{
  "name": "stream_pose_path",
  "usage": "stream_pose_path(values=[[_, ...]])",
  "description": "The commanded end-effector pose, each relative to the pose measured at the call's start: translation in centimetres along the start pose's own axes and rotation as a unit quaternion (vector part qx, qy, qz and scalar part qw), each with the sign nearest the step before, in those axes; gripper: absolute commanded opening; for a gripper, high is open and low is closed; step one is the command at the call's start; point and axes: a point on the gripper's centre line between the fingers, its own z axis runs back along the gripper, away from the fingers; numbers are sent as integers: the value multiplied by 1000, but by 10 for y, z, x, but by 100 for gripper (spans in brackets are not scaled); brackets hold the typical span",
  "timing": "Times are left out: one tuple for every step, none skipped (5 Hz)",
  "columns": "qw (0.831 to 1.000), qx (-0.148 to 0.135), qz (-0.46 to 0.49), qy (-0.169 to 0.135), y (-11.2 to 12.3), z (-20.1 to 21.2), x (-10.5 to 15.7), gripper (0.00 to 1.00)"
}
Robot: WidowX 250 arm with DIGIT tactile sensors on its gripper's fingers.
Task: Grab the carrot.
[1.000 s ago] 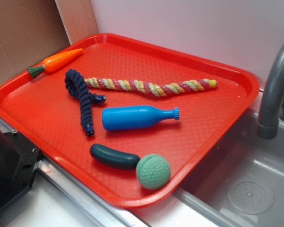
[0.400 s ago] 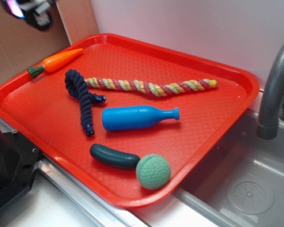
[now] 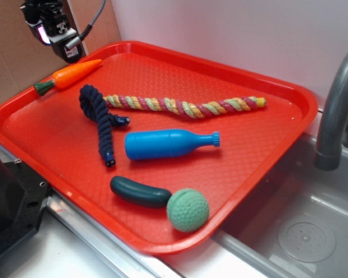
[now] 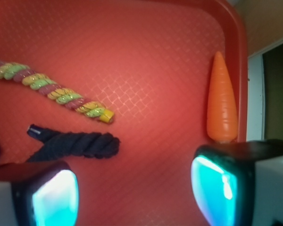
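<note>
Orange carrot (image 3: 69,75) lies along the far left rim of the red tray (image 3: 267,150), green stub toward the tray's left corner, tip pointing toward the back wall. The gripper (image 3: 62,36) hangs above and just behind the carrot, clear of it. In the wrist view the gripper (image 4: 134,190) has its jaws spread wide, nothing between them; the carrot (image 4: 221,101) sits close against the tray rim, its stub end hidden behind the right finger (image 4: 217,188), so it lies off to one side of the gap rather than centred in it.

Other items on the tray: a dark blue rope (image 3: 98,119), folded, just beside the carrot; a multicoloured rope (image 3: 185,106) stretched across the middle, one end touching the blue rope; a blue bottle (image 3: 168,143) on its side below that; a dark green cucumber (image 3: 138,191) and a green ball (image 3: 187,209) touching each other near the front edge. A grey faucet (image 3: 336,110) stands over a sink (image 3: 296,231) to the right of the tray.
</note>
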Motion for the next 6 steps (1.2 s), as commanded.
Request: stream_pose_path(values=[[1000,8,1,-13,2,7,6,100],[998,24,56,-9,47,-30,12,100],[997,53,56,-14,62,-45,21,100],[997,65,49,-6,71,-58,22,100],[996,68,54,11,82,-70,24,100],[995,65,69,15,96,-71,22,100]])
